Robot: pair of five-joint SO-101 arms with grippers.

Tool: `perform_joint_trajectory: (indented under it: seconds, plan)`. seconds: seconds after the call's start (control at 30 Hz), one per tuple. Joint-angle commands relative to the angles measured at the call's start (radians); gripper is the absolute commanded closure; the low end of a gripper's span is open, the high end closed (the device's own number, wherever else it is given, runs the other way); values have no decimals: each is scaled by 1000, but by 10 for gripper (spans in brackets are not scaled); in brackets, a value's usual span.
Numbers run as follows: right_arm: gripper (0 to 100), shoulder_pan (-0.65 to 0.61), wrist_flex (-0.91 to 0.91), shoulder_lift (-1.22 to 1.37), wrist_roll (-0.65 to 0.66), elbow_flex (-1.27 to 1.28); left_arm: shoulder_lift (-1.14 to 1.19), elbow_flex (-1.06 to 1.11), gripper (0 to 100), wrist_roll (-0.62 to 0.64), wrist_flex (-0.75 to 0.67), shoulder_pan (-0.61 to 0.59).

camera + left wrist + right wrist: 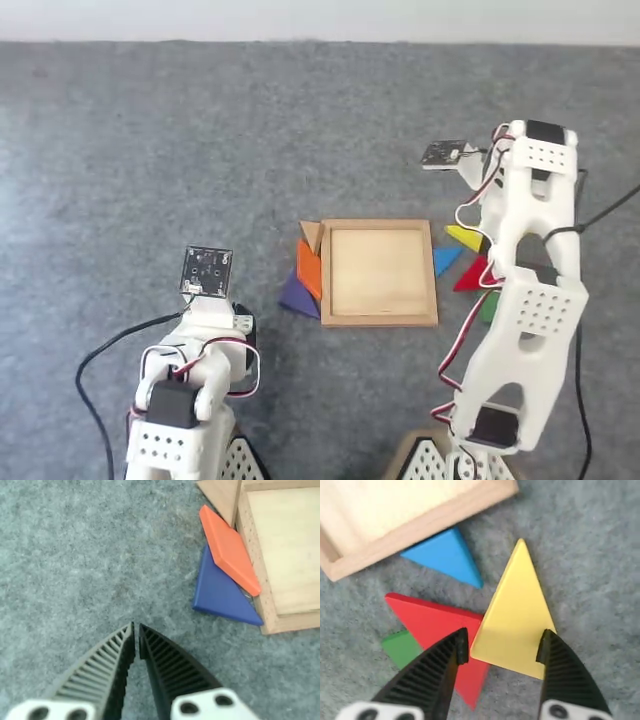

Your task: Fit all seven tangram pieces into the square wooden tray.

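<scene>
The square wooden tray (378,316) lies mid-table with nothing in it. Against its left side lie a tan piece (312,234), an orange piece (307,270) and a dark blue triangle (296,297). On its right lie a light blue triangle (446,259), a yellow triangle (462,237), a red triangle (472,276) and a green piece (488,307). My right gripper (501,646) is open, its fingers straddling the wide end of the yellow triangle (516,615), which overlaps the red triangle (442,625). My left gripper (136,630) is shut and holds nothing, just above the carpet short of the dark blue triangle (220,592).
Grey carpet (150,150) covers the table, with wide bare room to the left and behind the tray. The right arm's white body (530,290) hangs over the pieces right of the tray. Cables trail beside both arm bases.
</scene>
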Motion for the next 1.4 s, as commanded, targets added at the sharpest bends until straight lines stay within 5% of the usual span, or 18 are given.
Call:
perform_joint_trajectory:
  seconds: [0.0, 0.5, 0.77, 1.0, 1.37]
  plan:
    - [764, 50, 33, 59, -20, 28, -20, -12, 986, -6, 6, -5]
    - [764, 33, -16, -387, -365, 66, -20, -12, 986, -6, 6, -5]
    - [762, -2, -188, -806, -227, 586, -20, -12, 986, -6, 6, -5]
    - [656, 5, -723, -1059, -126, 1232, -20, -12, 986, -6, 6, -5]
    - [668, 13, -877, -782, -127, 1155, -20, -12, 986, -6, 6, -5]
